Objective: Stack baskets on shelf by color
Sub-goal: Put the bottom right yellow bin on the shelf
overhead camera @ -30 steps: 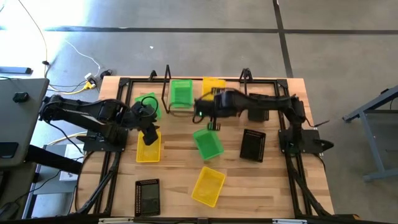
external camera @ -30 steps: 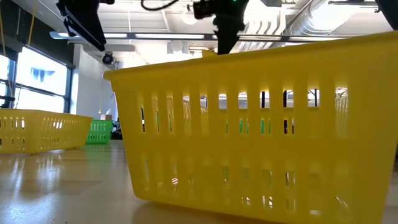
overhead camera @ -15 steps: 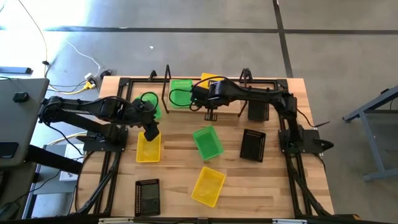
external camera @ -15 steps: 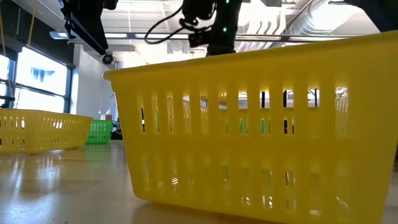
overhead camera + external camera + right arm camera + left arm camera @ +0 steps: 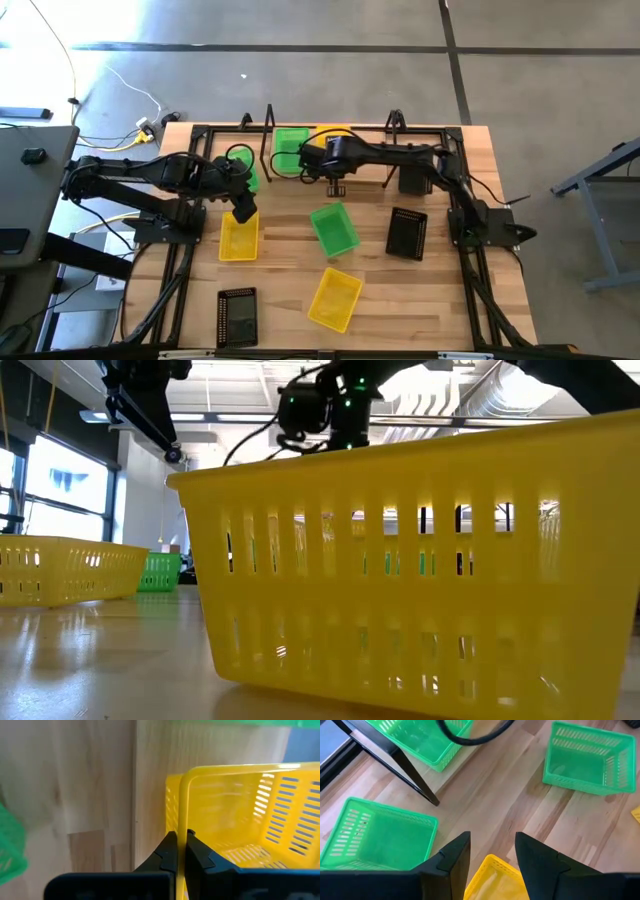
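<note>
Since earlier, we log the right end effector [image 5: 338,185] carried to the shelf [image 5: 370,178] at the bench's far edge, clamped on a yellow basket [image 5: 240,825] rim; left end effector [image 5: 492,857] part-open, slightly nearer that far edge.

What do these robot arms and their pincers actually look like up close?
Both arms are dark, jointed and slim, with black cables looping along them. The right arm shows small green lights near its wrist. Each ends in two black, angular, wedge-shaped fingers: left gripper, right gripper.

Yellow slotted basket [image 5: 240,815], green baskets [image 5: 585,757]; black baskets [image 5: 407,233]
</note>
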Action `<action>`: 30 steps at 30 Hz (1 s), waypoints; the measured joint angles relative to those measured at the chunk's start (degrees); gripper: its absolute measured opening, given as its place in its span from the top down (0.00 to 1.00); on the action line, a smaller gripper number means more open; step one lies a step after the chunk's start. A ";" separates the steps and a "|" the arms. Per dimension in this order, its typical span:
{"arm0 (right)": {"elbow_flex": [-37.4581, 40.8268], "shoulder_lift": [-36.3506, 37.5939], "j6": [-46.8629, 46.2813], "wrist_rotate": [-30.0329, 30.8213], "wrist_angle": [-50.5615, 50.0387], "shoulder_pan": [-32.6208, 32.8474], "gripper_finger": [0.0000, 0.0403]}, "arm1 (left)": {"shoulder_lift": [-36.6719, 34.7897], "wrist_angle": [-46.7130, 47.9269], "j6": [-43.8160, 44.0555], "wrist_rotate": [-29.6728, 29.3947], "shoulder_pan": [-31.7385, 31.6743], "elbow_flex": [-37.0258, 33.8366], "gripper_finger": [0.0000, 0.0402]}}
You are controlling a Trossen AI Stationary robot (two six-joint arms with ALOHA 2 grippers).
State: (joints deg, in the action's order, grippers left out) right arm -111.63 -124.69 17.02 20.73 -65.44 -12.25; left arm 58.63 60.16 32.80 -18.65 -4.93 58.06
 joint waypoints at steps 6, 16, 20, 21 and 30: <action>0.02 -0.84 0.00 -1.03 0.67 -0.70 1.00 | 0.00 -0.02 0.00 0.00 0.02 0.00 0.64; 0.00 -1.26 0.00 -5.56 1.64 -2.01 1.00 | 0.00 -0.04 0.00 -0.02 0.02 0.00 0.64; 0.00 -1.26 0.00 -6.91 1.69 -2.16 1.00 | 0.00 -0.04 0.00 -0.02 0.02 0.00 0.64; 0.00 -1.26 0.01 -7.11 1.69 -2.16 1.00 | 0.00 -0.04 0.02 -0.02 0.02 0.00 0.64; 0.00 -1.24 0.00 -7.42 3.18 -2.14 0.99 | 0.00 -0.04 0.28 -0.02 0.02 0.00 0.64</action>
State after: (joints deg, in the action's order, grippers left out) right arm -111.63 -125.93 17.02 13.31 -62.25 -14.39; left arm 58.63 60.12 33.08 -18.68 -4.91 58.06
